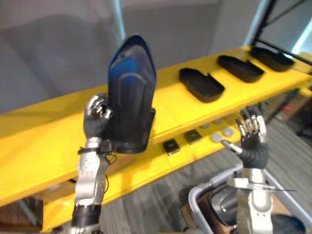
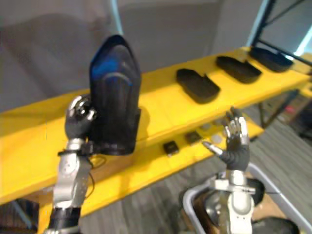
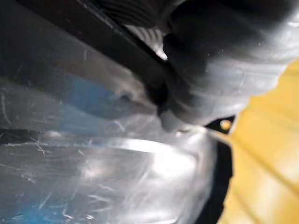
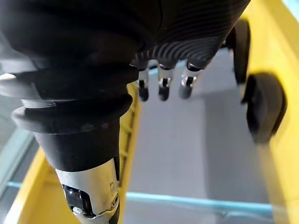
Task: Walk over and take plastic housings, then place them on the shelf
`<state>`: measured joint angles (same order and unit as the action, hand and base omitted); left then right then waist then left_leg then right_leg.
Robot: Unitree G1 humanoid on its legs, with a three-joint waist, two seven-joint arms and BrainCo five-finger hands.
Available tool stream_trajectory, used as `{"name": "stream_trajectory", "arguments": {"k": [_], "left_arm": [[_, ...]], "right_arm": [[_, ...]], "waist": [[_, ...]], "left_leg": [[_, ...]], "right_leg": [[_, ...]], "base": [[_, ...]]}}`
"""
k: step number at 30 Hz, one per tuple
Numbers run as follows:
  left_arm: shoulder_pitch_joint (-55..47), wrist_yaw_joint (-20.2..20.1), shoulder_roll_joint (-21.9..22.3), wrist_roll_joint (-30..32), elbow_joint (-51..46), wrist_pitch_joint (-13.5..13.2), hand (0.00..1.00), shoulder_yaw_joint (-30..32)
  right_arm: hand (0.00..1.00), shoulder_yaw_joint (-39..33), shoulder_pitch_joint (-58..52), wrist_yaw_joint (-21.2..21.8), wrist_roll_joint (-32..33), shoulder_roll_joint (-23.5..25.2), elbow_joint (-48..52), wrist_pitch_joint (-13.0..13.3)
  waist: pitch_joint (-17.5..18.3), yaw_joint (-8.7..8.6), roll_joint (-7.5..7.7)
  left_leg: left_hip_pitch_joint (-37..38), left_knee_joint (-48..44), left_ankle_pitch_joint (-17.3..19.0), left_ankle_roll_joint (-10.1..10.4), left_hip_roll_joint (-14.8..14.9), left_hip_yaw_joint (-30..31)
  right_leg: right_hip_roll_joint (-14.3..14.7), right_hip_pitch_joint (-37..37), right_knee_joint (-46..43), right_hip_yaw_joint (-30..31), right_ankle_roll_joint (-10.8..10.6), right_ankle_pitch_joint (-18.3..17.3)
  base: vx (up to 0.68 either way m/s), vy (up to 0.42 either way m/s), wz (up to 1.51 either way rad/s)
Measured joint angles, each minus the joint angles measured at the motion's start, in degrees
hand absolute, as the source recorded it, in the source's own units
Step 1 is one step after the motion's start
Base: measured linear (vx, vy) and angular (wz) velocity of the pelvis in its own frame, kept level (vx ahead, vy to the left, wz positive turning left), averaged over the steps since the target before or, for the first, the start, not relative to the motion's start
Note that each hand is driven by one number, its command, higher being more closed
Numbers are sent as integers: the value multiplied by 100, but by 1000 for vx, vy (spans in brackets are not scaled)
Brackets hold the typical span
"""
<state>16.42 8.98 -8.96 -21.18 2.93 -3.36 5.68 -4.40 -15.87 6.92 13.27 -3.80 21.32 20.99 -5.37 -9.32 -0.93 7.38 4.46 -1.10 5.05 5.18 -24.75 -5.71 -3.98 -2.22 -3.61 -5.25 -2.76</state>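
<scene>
My left hand [image 1: 96, 117] is shut on a large black plastic housing [image 1: 130, 92] and holds it upright above the yellow shelf [image 1: 44, 131]. The housing's glossy wall [image 3: 93, 158] shows close up in the left wrist view. Three more black housings lie on the shelf's top board to the right: one in the middle [image 1: 201, 84], one further right [image 1: 240, 68], one at the far end [image 1: 271, 58]. My right hand [image 1: 251, 134] is raised in front of the lower board, fingers [image 4: 161, 86] straight, holding nothing.
Small black squares [image 1: 170, 146] and grey discs [image 1: 222, 132] lie on the shelf's lower board. A grey bin [image 1: 204, 200] with dark parts stands on the floor under my right arm. A dark frame post [image 1: 263, 22] rises at the back right.
</scene>
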Motion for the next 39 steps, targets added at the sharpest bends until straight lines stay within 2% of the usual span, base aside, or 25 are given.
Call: {"name": "stream_trajectory", "arguments": {"k": [3, 6, 10, 14, 16, 19, 22, 27, 31, 37, 38, 39], "left_arm": [[723, 343, -266, -179, 1204, 287, 100, 43], [1339, 549, -479, -513, 2067, 477, 100, 110], [1910, 992, -688, -845, 2839, 609, 100, 270], [2257, 1694, -815, -1041, 3243, 721, 100, 484], [2274, 2036, -819, -1035, 3329, 719, 100, 606], [2320, 2474, -819, -1029, 3446, 755, 100, 733], [2436, 2862, -822, -1015, 3588, 967, 100, 972], [2453, 3094, -823, -975, 4075, 1220, 100, 1192], [2455, 3116, -877, -757, 4155, 1389, 100, 1231], [2503, 2855, -1223, -695, 4867, 1629, 100, 1163], [2504, 2809, -1288, -695, 4982, 1629, 0, 1154], [2504, 2795, -1324, -695, 5027, 1629, 0, 1154]], "right_arm": [[0, 326, -92, 200, 54, 0, 43, -2], [0, 474, -180, 261, 62, -10, 80, -6], [0, 718, -336, 494, 174, -22, 107, -214], [0, 1256, -654, 746, 176, -89, 269, -571], [0, 1424, -724, 813, 179, -107, 321, -627], [0, 1525, -837, 799, 183, -126, 353, -692], [0, 1675, -866, 745, 179, -224, 450, -788], [0, 1745, -865, 486, 173, -385, 502, -852], [0, 1752, -862, 319, 174, -470, 501, -852], [0, 1759, -737, 162, 175, -846, 468, -852], [0, 1760, -722, 162, 175, -910, 448, -852], [0, 1760, -707, 162, 175, -927, 441, -852]], "waist": [[-8, -229, -26], [-50, -329, -105], [-95, -495, -257], [-155, -645, -364], [-173, -731, -396], [-193, -763, -432], [-231, -763, -501], [-302, -772, -625], [-333, -782, -684], [-349, -871, -677], [-360, -873, -661], [-373, -877, -648]], "left_leg": [[97, 7, 3, 0, 21, -205], [69, 7, 1, -1, 30, -340], [67, 8, 1, -2, 24, -431], [65, 8, 2, -2, 31, -562], [56, 8, 2, -2, 32, -573], [41, 8, 2, -3, 31, -592], [-40, 7, -8, -17, 17, -589], [-67, 7, -18, -31, -6, -582], [-147, 6, -37, -57, -19, -574], [-149, -38, -42, -64, -8, -569], [-154, -50, -42, -64, -1, -577], [-152, -61, -42, -64, 2, -580]], "right_leg": [[70, 23, 0, 210, -5, 38], [98, 137, 1, 355, -8, 92], [104, 200, -11, 465, -10, 113], [124, 264, -14, 561, -3, 134], [127, 295, -29, 591, -2, 136], [132, 340, -58, 623, -1, 135], [119, 453, -119, 635, -1, 131], [96, 527, -227, 641, -5, 87], [89, 654, -326, 644, 4, 54], [68, 739, -526, 680, 23, -56], [69, 775, -586, 689, 35, -83], [69, 789, -621, 692, 37, -101]], "base": [[-22, -10, -33], [-31, -13, -24], [-14, 1, -13], [-20, -1, -12], [-22, -1, -10], [-11, 0, -4], [0, 0, 0], [0, 0, 0], [0, 0, 0], [-1, -3, -1], [-9, -18, -5], [0, 0, 0]]}}
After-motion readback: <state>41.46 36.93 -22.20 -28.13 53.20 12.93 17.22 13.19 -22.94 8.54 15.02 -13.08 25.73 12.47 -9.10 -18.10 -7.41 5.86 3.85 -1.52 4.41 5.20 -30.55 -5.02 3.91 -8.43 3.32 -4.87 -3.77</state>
